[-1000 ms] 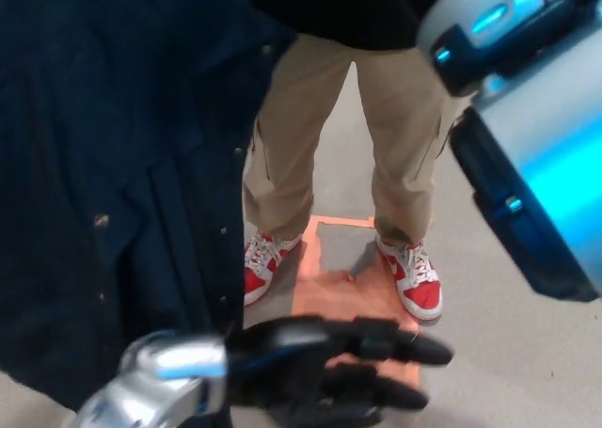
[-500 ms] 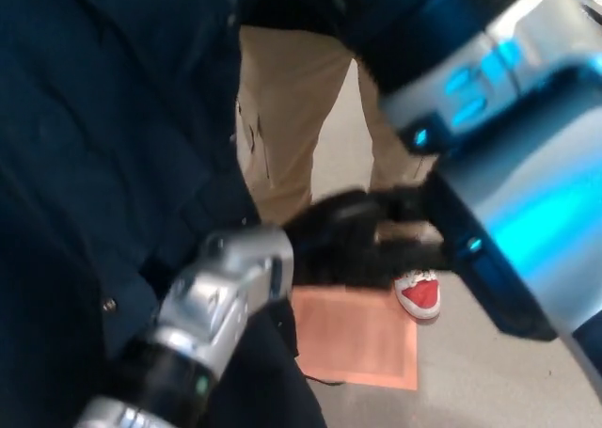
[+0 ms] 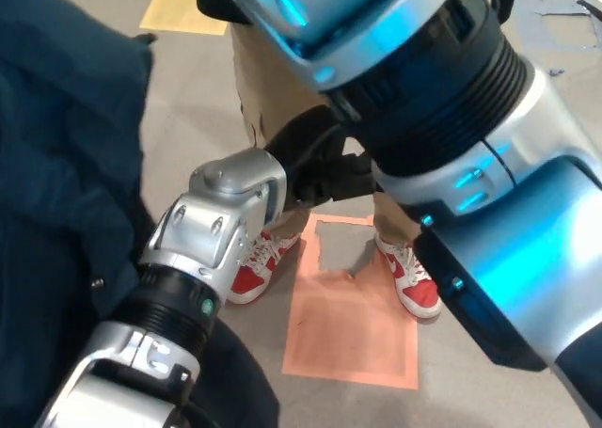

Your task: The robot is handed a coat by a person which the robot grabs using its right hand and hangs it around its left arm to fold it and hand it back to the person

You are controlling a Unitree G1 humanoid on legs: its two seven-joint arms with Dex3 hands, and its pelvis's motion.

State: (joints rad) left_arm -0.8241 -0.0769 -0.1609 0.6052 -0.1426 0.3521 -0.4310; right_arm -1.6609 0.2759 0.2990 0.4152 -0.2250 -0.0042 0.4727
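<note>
The dark navy coat [image 3: 66, 165] fills the left side of the head view and hangs down behind my left arm, reaching the bottom edge. My silver left forearm [image 3: 202, 259] reaches across in front of it toward the middle. My black left hand [image 3: 315, 165] sits in front of the person's legs, partly hidden behind my right arm. My right arm [image 3: 423, 99], silver and black with blue lights, crosses from the lower right to the top centre. Its hand is out of the picture at the top.
A person stands close in front in khaki trousers [image 3: 259, 80] and red-and-white sneakers [image 3: 414, 279], on an orange floor mat [image 3: 353, 329]. A yellowish mat [image 3: 183, 9] lies on the grey floor at the top left.
My left forearm has lifted and stretched forward, carrying the hand up toward the person's legs. My right arm has swung across to the top centre. The coat now covers only the left side.
</note>
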